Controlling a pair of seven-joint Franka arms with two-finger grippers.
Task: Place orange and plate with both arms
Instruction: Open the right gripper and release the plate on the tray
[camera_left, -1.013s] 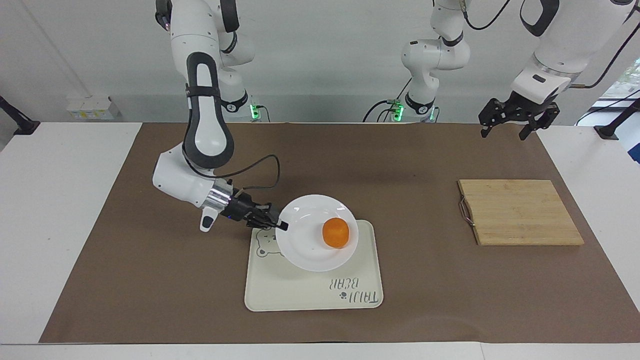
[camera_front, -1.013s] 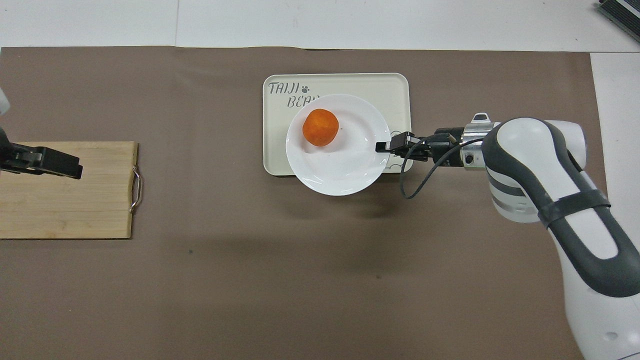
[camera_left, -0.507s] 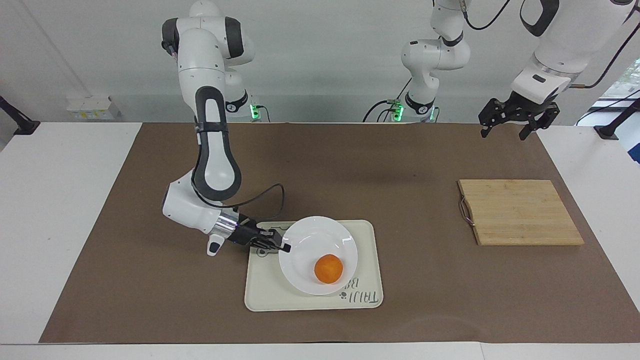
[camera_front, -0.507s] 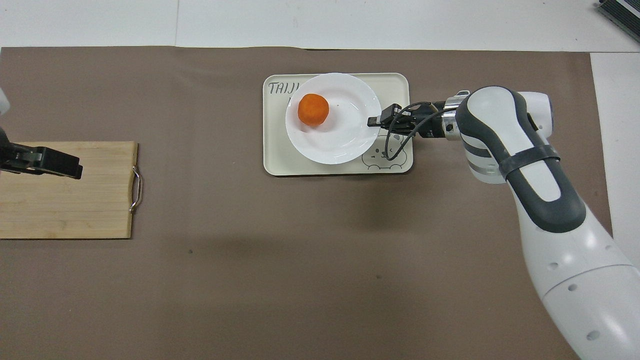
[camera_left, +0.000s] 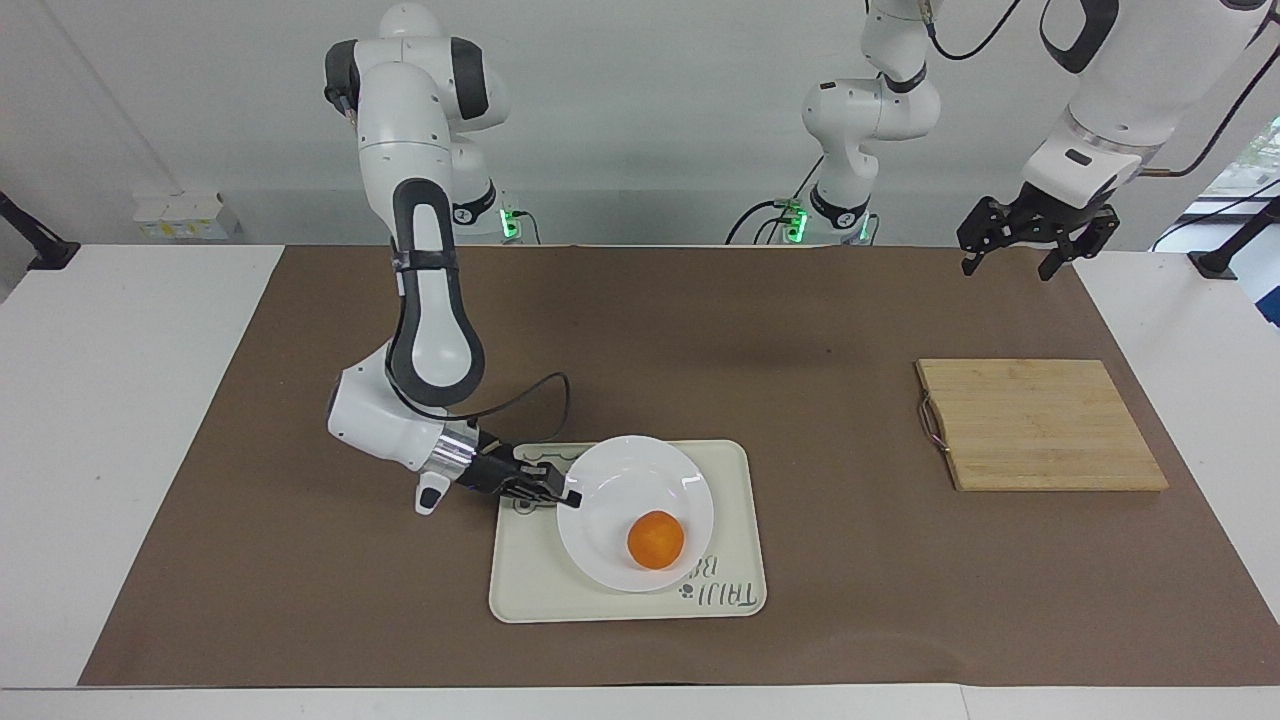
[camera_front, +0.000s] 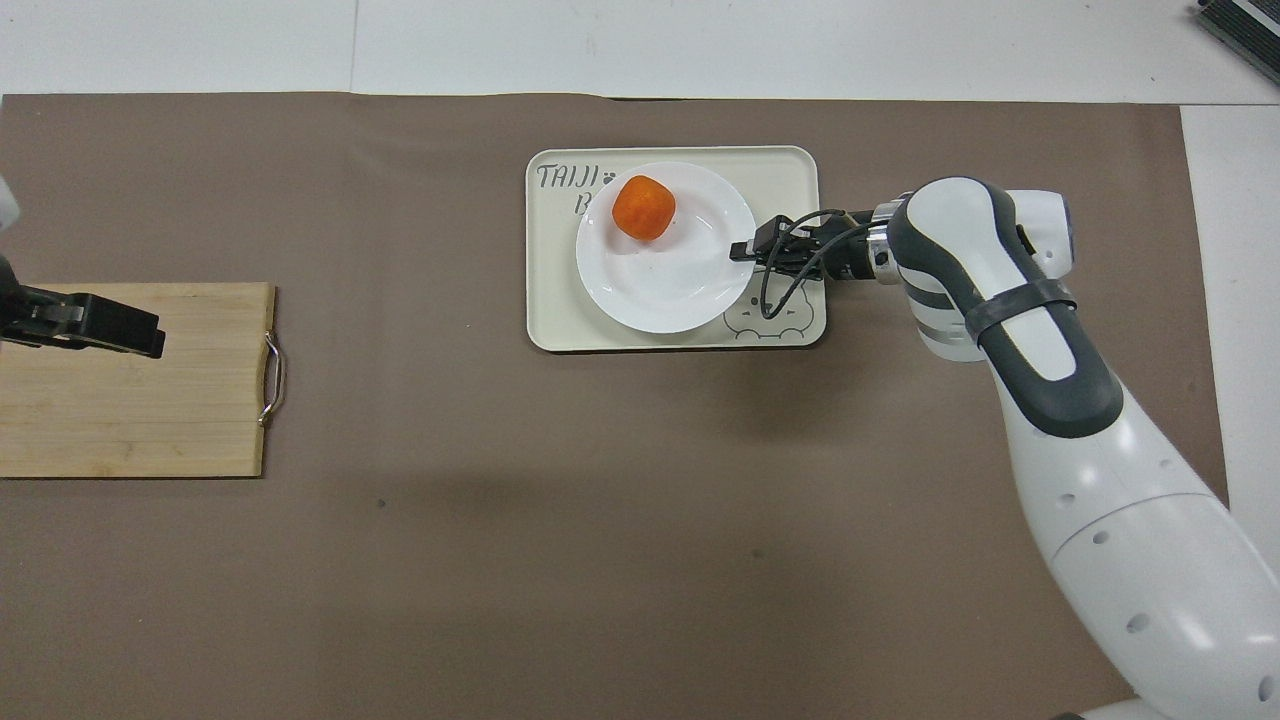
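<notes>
The white plate (camera_left: 625, 480) sits low on the cream bear tray (camera_left: 610, 603), and I cannot tell whether it rests on it fully. The orange (camera_left: 656, 539) lies in the plate, on its side farther from the robots. My right gripper (camera_left: 566, 496) is shut on the plate's rim at the right arm's end. In the overhead view the right gripper (camera_front: 745, 250) pinches the plate (camera_front: 670, 290), with the orange (camera_front: 643, 207) toward the tray's lettering. My left gripper (camera_left: 1008, 266) is open and empty, raised over the wooden board (camera_front: 130, 400), and waits.
The wooden cutting board (camera_left: 1040, 425) with a metal handle lies toward the left arm's end of the table. The tray (camera_front: 790, 170) lies mid-table on a brown mat. A cable loops from the right wrist over the tray's bear drawing.
The right gripper carried the plate away from the robots and lowered it over the tray. The orange rolled to the plate's farther side. The left arm has not moved.
</notes>
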